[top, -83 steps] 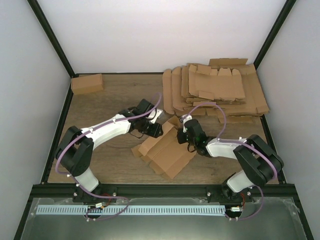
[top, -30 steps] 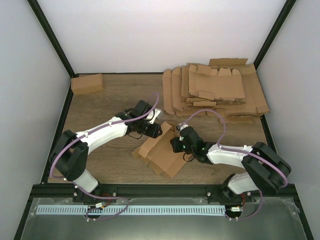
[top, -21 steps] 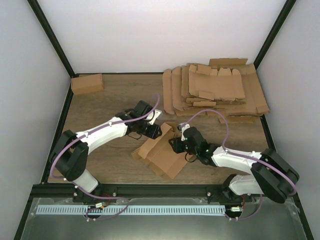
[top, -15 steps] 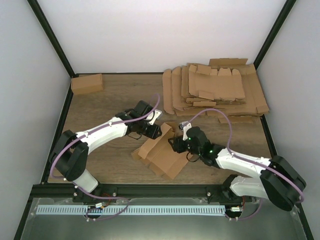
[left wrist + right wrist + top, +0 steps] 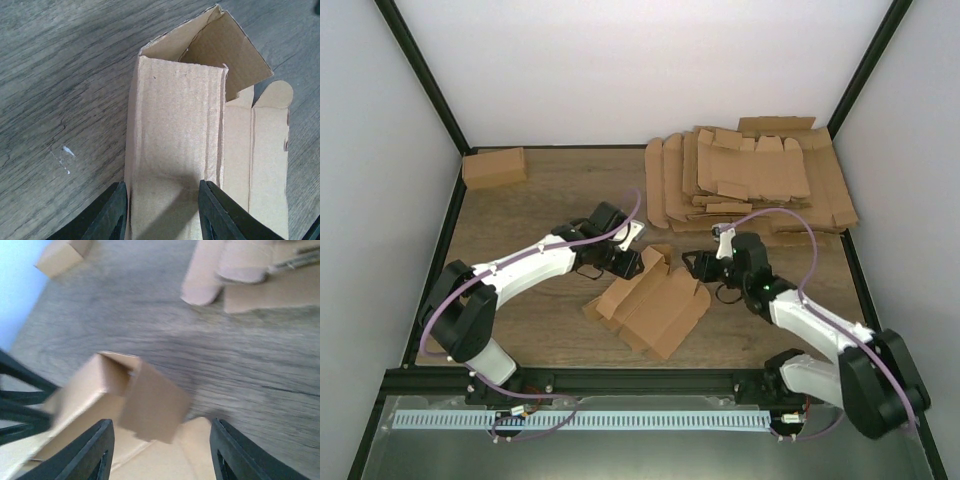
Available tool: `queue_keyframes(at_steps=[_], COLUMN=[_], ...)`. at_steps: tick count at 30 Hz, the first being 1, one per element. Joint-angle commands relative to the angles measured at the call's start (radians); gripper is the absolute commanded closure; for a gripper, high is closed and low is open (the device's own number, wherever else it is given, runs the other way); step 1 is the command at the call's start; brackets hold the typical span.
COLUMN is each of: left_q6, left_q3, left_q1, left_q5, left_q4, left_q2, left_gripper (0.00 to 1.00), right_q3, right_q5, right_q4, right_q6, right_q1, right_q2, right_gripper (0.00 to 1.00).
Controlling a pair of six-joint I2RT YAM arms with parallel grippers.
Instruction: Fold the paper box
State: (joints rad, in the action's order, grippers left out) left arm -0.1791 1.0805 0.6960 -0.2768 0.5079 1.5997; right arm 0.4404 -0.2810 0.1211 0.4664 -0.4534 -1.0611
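Note:
The paper box [image 5: 655, 300] is a partly folded brown cardboard blank lying mid-table, one end raised into a wall with a loose flap [image 5: 150, 405]. My left gripper [image 5: 625, 262] is shut across that raised wall strip. In the left wrist view its fingers [image 5: 112, 212] press both edges of the strip [image 5: 175, 125]. My right gripper [image 5: 696, 266] hovers just right of the box's raised end. It is open, and its fingers [image 5: 95, 450] are spread wide with nothing between them. The flap stands ahead of them, untouched.
A pile of flat cardboard blanks [image 5: 760, 180] covers the back right of the table, seen blurred as blanks [image 5: 240, 265] in the right wrist view. A small finished box [image 5: 494, 167] sits at the back left corner. Black frame posts border the table.
My right gripper has opened, let go of the box's end and drawn back to the right and up. The left gripper and the box have stayed put.

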Motion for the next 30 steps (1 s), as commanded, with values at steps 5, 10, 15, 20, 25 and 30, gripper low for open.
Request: queue_keyframes(at_steps=[5,10,15,20,25,30], left_q6=[0.012,0.012,0.011,0.012,0.013,0.013], left_q3=[-0.005,-0.007,-0.009,-0.005,-0.002,-0.002], left_q1=[0.014,0.021,0.027,0.034,0.036,0.039], left_q5=[0.001,0.005,0.009,0.014,0.019,0.021], left_q4=[0.007,0.008,0.004,0.002,0.001,0.004], left_q2=[-0.020,-0.024,-0.018,-0.009,-0.007,-0.006], left_gripper=[0.59,0.59,0.59,0.59,0.59,0.59], right_q3=[0.076,0.156,0.242,0.334,0.321,0.241], right_q5=[-0.151,-0.191,-0.309,-0.425,-0.535,-0.580], right_q4=[0.115,0.124,0.124,0.123,0.178,0.246], right_q6=[-0.033,-0.032,-0.012,-0.026,-0.054,-0.069], right_q1=[0.099,0.124,0.177,0.177,0.177,0.177], right_q2=[-0.271,-0.383,-0.497,-0.625,-0.645,-0.606], right_gripper=[0.51,0.53,0.54,0.58,0.63,0.67])
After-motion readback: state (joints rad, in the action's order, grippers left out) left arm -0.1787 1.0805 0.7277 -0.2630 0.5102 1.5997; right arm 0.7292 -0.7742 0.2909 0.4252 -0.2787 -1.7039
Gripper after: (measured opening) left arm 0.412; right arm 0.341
